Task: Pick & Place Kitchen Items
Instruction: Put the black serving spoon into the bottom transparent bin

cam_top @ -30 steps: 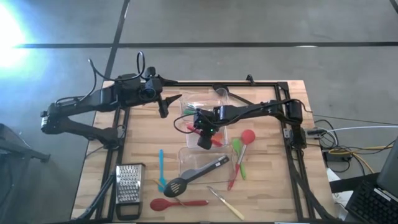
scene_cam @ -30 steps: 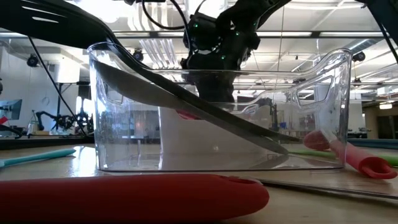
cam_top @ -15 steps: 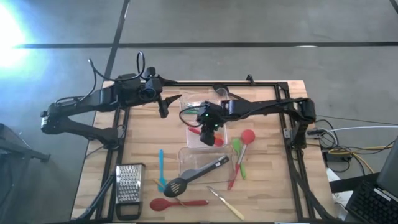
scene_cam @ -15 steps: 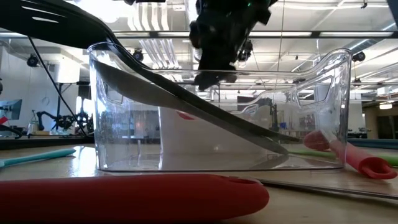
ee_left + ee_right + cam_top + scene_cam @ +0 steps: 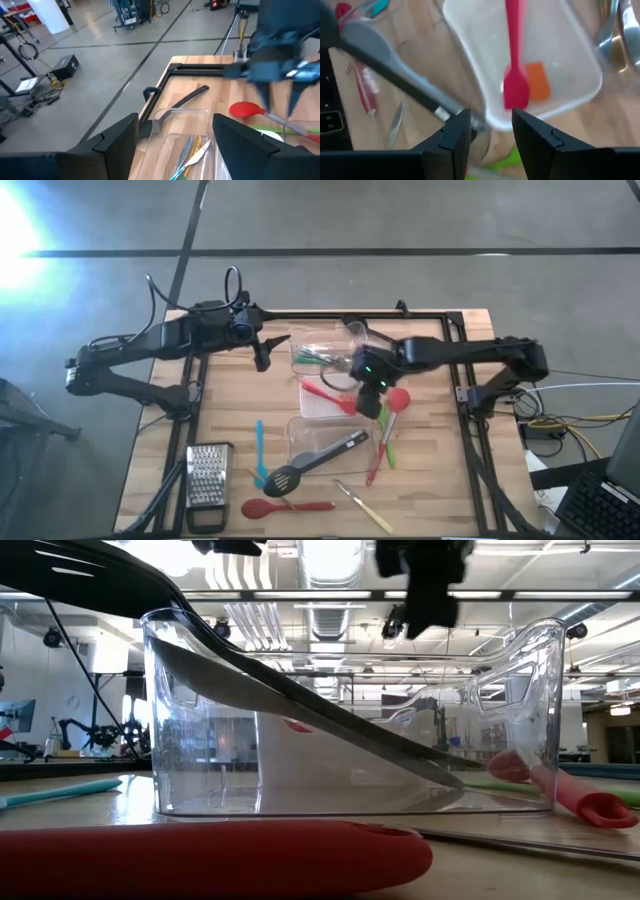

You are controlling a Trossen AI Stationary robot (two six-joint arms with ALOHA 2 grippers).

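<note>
Red spatula (image 5: 325,394) lying in middle white tub (image 5: 312,412), dropped clear. Right gripper (image 5: 370,402) above tub's edge, fingers apart, nothing held. Left gripper (image 5: 262,352) parked by far tub, fingers spread. Next: choose loose utensil, likely red spoon (image 5: 393,408) nearby, descend, pinch handle

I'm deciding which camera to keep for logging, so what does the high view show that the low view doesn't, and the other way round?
Only the high view shows the steel box grater near the table's front left corner, the teal-handled utensil's whole length, the green spatula, and the waiting left gripper with its fingers open at the back of the table. Only the low view shows the room's ceiling lights and distant equipment. Both show the clear plastic tub with the black slotted spoon leaning out of it, the red spoon in front, and the right gripper, fingers apart and empty.
</note>
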